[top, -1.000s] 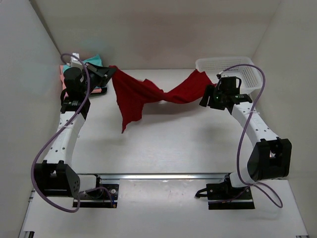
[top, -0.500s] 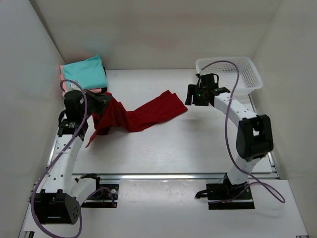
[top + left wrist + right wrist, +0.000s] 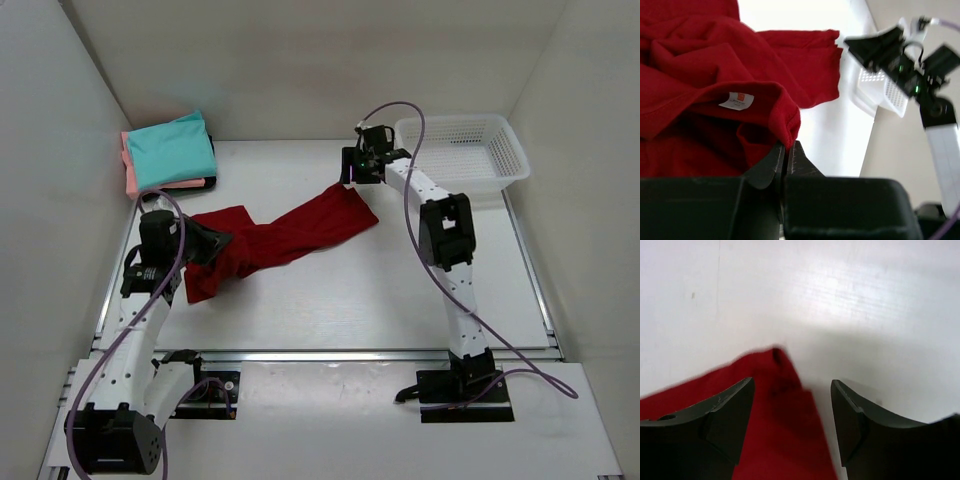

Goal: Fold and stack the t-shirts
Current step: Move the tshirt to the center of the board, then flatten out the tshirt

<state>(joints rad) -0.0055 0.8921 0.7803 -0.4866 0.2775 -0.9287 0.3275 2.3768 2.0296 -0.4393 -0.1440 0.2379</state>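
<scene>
Top external view has the dark red t-shirt [image 3: 270,238] lying crumpled and twisted across the table [image 3: 350,290], running from about 9 o'clock up toward 12 o'clock, nowhere near flat. The left gripper [image 3: 215,243] is clamped tight on a bunched fold at the 9 o'clock end, close to the white neck label [image 3: 736,100] in its wrist view. The right gripper [image 3: 347,172] hangs over the far corner with its jaws apart and nothing between them but cloth lying below. The main risk is that the left pinch seems to take in several layers, so a pull from there would likely drag a rope of fabric rather than spread it. On the right, the shirt's corner sits toward one finger and not centred, so closing now could catch only the hem tip, which may slip free, or miss altogether. The folded stack [image 3: 170,152] of teal and pink shirts at 10 o'clock lies near the left arm, and a wide sweep could knock it askew. The basket [image 3: 500,165] at 2 o'clock is close beside the right arm.
</scene>
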